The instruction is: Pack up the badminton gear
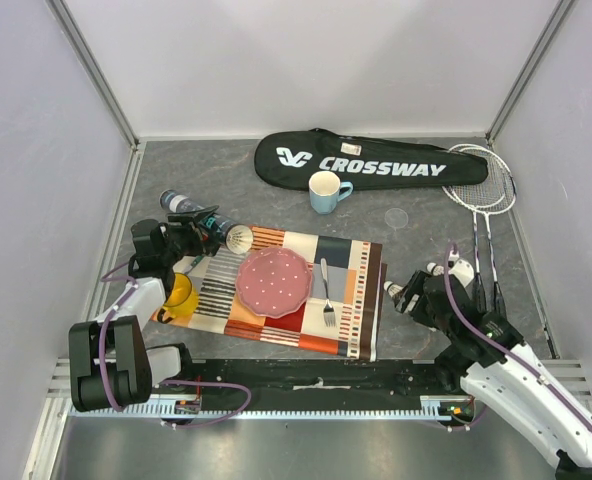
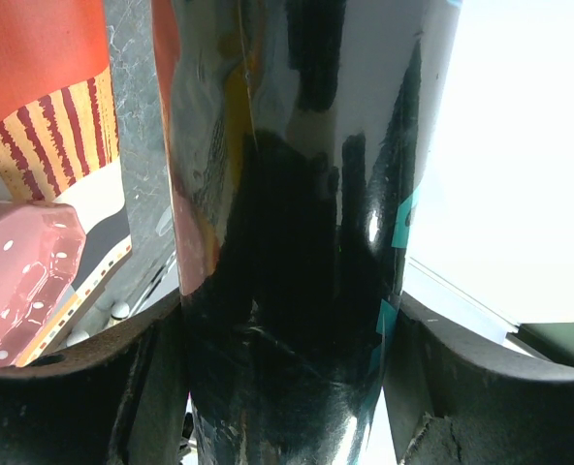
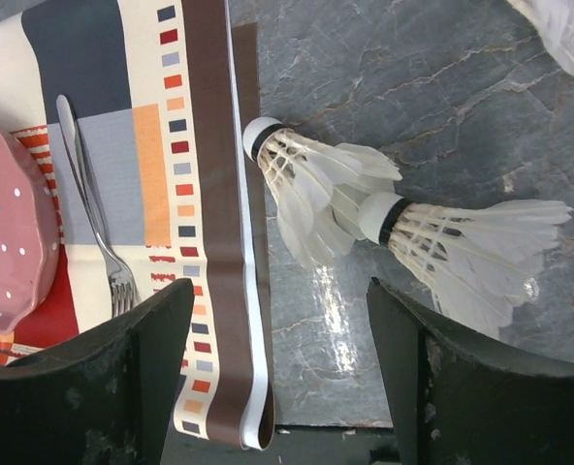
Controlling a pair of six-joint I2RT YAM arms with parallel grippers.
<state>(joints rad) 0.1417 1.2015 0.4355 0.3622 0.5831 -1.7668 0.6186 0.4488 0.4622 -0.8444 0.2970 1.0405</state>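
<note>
My left gripper (image 2: 287,339) is shut on the dark glossy tube (image 2: 297,194), which fills the gap between both fingers. From above, the tube (image 1: 201,220) lies tilted at the left over the placemat's corner, with a white shuttlecock (image 1: 239,238) at its open end. My right gripper (image 3: 282,300) stands open over bare table, nothing between its fingers. Just beyond it lie two shuttlecocks (image 3: 306,184) (image 3: 462,242), one overlapping the other, and a third (image 3: 563,29) shows at the top right corner. The black CROSSWAY bag (image 1: 371,160) lies at the back, with two rackets (image 1: 481,190) to its right.
A striped placemat (image 1: 351,300) in the middle carries a pink plate (image 1: 274,280) and a fork (image 1: 326,295). A yellow mug (image 1: 179,293) stands by my left arm. A light blue cup (image 1: 324,190) stands in front of the bag. A small clear disc (image 1: 396,217) lies near the rackets.
</note>
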